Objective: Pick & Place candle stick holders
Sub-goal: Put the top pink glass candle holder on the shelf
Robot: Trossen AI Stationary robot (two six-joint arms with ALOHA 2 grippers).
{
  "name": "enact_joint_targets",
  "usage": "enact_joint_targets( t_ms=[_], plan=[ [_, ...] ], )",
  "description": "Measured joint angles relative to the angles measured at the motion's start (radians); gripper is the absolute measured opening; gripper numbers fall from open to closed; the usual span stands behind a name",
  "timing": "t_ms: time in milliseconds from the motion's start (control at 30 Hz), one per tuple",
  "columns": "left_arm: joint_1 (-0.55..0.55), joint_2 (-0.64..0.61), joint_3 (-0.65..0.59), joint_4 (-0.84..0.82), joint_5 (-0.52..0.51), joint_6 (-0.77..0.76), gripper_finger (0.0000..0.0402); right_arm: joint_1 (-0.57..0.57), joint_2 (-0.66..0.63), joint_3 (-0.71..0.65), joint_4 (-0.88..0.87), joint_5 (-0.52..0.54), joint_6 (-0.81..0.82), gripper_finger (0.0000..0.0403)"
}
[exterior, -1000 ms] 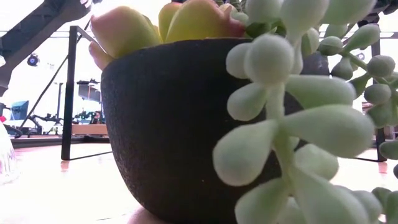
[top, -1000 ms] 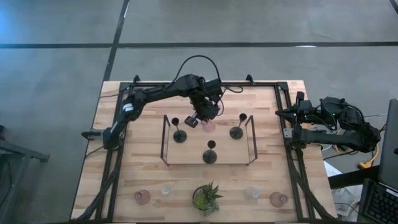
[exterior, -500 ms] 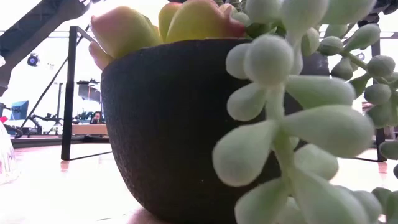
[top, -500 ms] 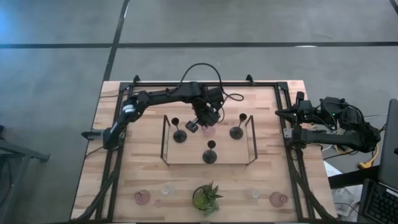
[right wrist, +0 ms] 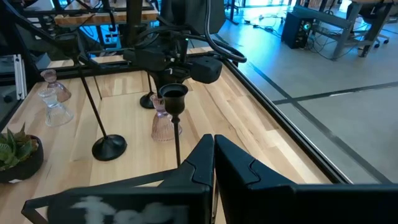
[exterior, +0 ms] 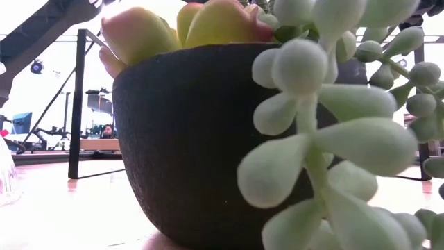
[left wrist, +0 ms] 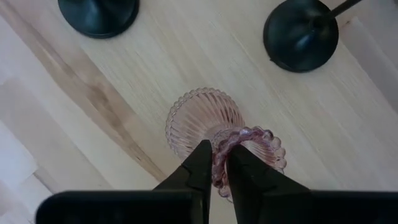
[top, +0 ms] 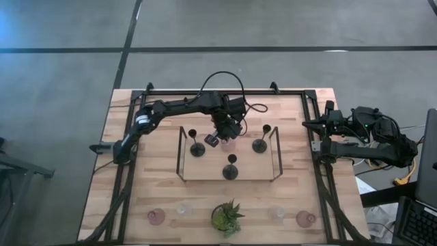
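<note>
Left gripper (top: 217, 139) has come down over the past second from just above the far edge of the tray (top: 183, 174) to the tray floor, carrying a pink holder (left wrist: 214, 127) with it; the wrist view shows its two dark fingers (left wrist: 200, 167) pinched on the holder's beaded rim, with the ribbed foot apparently on the wood. That suggests the placing is nearly done and only the release is left. The holder is squat, translucent pink glass, fluted on the foot and scalloped at the lip, so it will likely be slippery and easy to tip if the fingers drag on opening. It stands between two black holders, one to the left (top: 196, 148) and one to the right (top: 259, 145), with a third (top: 231, 171) nearer in the tray; these are matte, with flat round bases and thin stems. Outside the tray, along the near edge of the pale wooden table (top: 130, 198), two more pink holders (top: 156, 216) (top: 305, 219) and two small clear ones (top: 182, 209) (top: 276, 212) wait on either side of the plant (top: 227, 217), whose dark rough pot fills the low view. Right gripper (right wrist: 211, 155) is held high over the table's right edge, its fingers close together and holding nothing.
</note>
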Motion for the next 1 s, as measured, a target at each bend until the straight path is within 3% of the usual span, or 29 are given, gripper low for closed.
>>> enact_joint_targets(
  t_ms=[1000],
  plan=[
    [-0.002,0.000,-0.001,0.044,-0.009,-0.110,0.0069,0.000,0.000,0.000,0.000,0.000,0.000,0.0008]
  ],
)
